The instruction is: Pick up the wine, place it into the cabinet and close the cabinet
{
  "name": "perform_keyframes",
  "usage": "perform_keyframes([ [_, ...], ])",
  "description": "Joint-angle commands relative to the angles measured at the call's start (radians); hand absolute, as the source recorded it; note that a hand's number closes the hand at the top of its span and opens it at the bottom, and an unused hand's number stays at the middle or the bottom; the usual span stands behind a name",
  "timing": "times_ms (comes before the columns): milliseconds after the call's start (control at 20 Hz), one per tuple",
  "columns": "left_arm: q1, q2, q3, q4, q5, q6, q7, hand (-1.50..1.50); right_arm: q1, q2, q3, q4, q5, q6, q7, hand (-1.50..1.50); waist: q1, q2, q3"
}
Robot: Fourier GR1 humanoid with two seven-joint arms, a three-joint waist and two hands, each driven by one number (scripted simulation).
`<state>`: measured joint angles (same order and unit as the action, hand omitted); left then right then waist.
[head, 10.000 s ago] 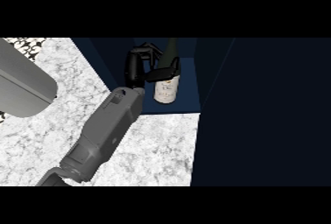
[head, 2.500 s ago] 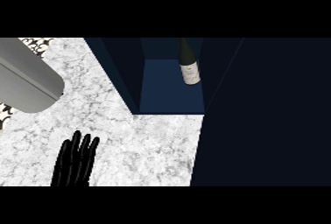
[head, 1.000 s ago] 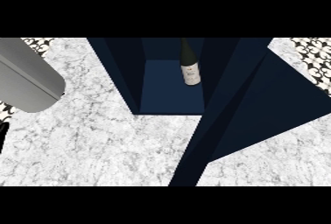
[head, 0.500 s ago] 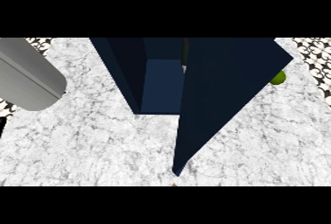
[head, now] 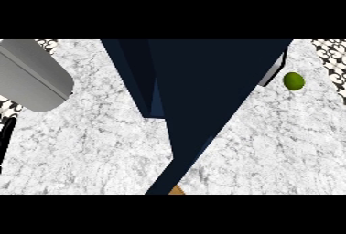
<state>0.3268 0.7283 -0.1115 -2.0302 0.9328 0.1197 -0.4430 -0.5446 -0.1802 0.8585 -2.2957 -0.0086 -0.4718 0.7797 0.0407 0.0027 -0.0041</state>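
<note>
Wine is probably sitting hidden behind the half-open cabinet door [head: 216, 82]; closing is likely needing more pushing. Left hand [head: 6, 137], a sliver at the left edge: I cannot tell its state.

left robot hand [head: 6, 139], black sliver at view's left edge

Cabinet door [head: 216, 91] now about half shut

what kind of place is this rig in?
Probably a kitchen: a white marbled countertop, a dark blue cabinet standing on it, and patterned tile at the edges.
</note>
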Motion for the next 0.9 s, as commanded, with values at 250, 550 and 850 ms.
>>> perform_keyframes([
  [250, -0.039, -0.023, 0.008, 0.02, -0.009, 0.006, 0.035, -1.5, -0.486, 0.177, -0.251, 0.457, -0.191, -0.054, -0.06, 1.5, 0.009, 0.002, 0.002],
  [550, -0.04, -0.063, 0.021, 0.09, -0.035, -0.032, 0.001, -1.5, -0.634, 0.18, -0.303, 0.765, -0.177, 0.021, -0.228, 1.5, -0.004, 0.003, 0.002],
  [850, -0.053, -0.087, 0.027, 0.072, -0.054, -0.013, 0.026, -1.5, -0.706, 0.179, -0.447, 1.022, -0.182, 0.108, -0.34, 1.5, -0.012, 0.004, 0.003],
])
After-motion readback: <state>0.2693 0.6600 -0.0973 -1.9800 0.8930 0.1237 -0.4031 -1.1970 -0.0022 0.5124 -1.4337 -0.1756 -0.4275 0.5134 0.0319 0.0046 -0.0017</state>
